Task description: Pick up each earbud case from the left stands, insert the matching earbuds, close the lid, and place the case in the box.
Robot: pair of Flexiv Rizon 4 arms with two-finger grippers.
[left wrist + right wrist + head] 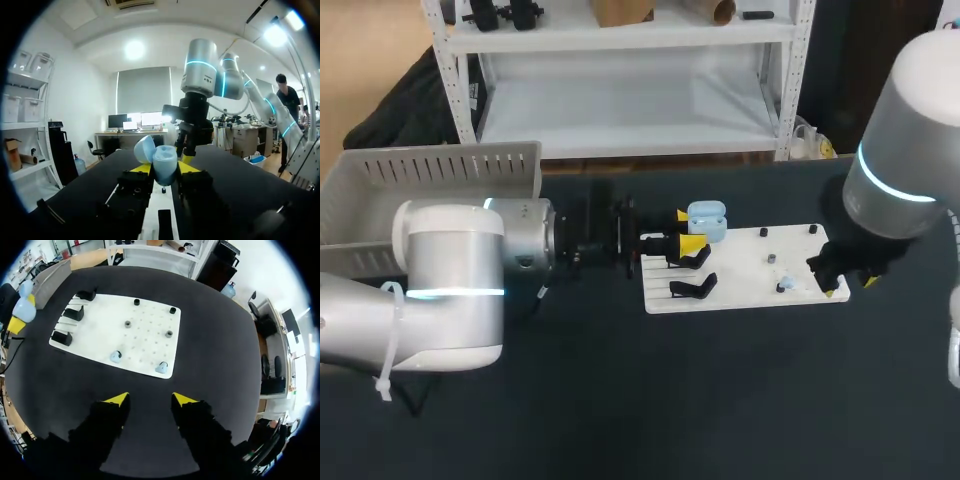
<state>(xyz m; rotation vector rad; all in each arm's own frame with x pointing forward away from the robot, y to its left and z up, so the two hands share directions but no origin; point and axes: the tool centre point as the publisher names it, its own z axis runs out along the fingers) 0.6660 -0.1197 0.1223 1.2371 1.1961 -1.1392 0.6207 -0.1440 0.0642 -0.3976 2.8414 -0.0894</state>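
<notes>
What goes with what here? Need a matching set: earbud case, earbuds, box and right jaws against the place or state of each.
Things:
1. light blue plastic earbud case
2. two small light blue earbuds
3. grey slatted plastic box
4. right jaws

Place or state:
A. open, over the black tabletop
B. at the table's left side
C. lid open, clamped in the left jaws
D. sitting on the white flat board

Pairs: 1-C, 2-D, 3-B, 4-A
</notes>
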